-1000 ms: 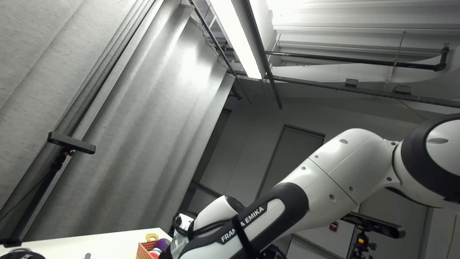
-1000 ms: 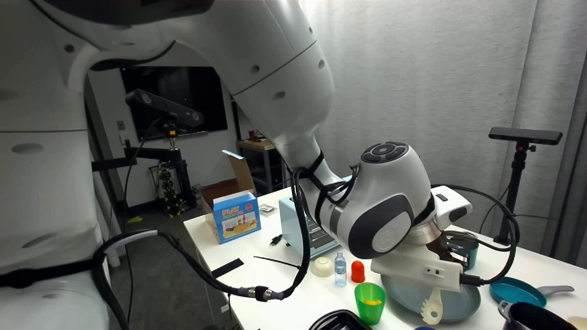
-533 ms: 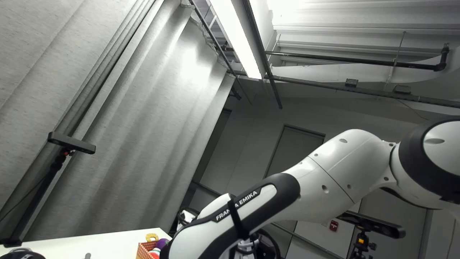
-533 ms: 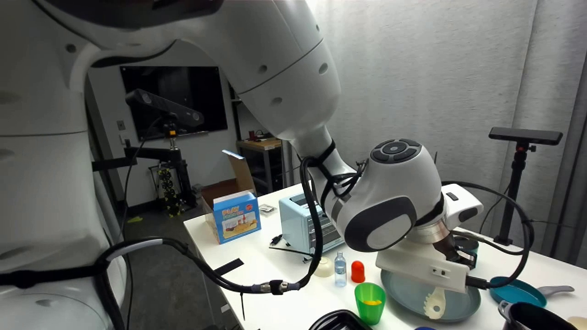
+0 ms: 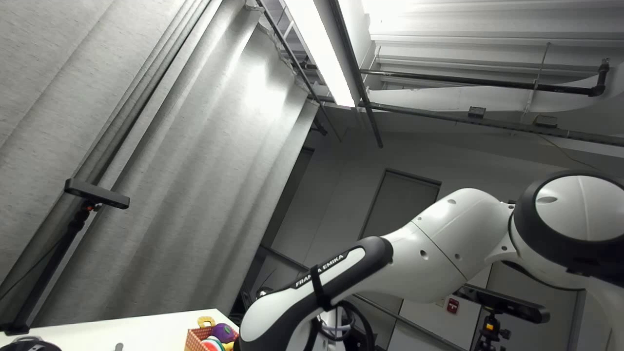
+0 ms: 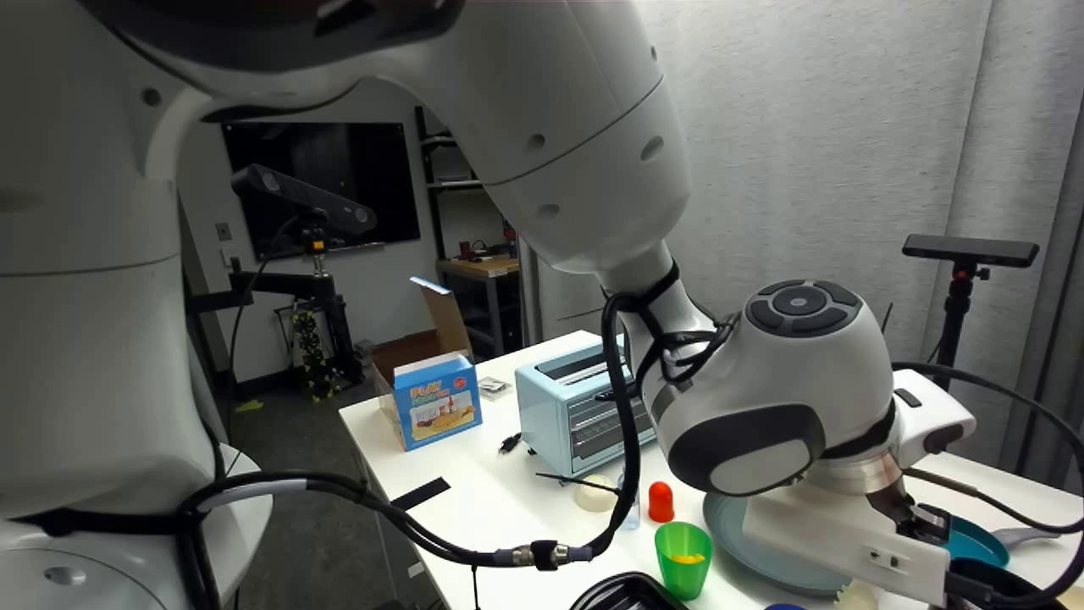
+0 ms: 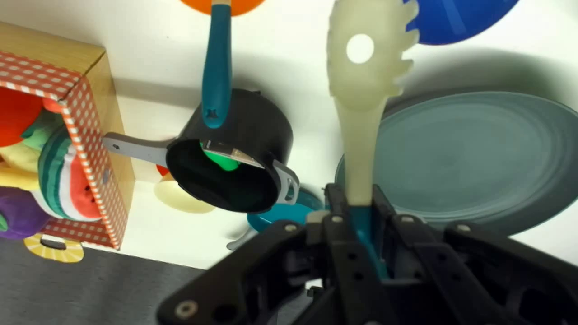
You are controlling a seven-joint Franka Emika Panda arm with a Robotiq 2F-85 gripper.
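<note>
In the wrist view my gripper (image 7: 356,194) is shut on the teal handle of a pasta server (image 7: 359,97), near where the handle meets the cream shaft. The server's toothed, holed head points away from the fingers, above the white table. To its right in that view lies a grey-green plate (image 7: 460,158); to its left stands a black pot (image 7: 266,117) with grey handles and something green inside. In an exterior view the server's head (image 6: 857,596) shows below the white camera mount, by the plate's edge (image 6: 728,542); the fingers are mostly hidden there.
A teal pan (image 7: 280,214) sits beside the pot. Another teal-handled utensil (image 7: 218,67) overlaps the pot's side. Nearby are a blue bowl (image 7: 456,20) and a checkered basket (image 7: 92,149) of toy food. A green cup (image 6: 682,563), red shaker (image 6: 660,501) and toaster oven (image 6: 550,415) stand farther off.
The arm has swung from above the plate toward the pot and pan, with the server still gripped. More of the toaster oven and of the basket's contents now shows.
</note>
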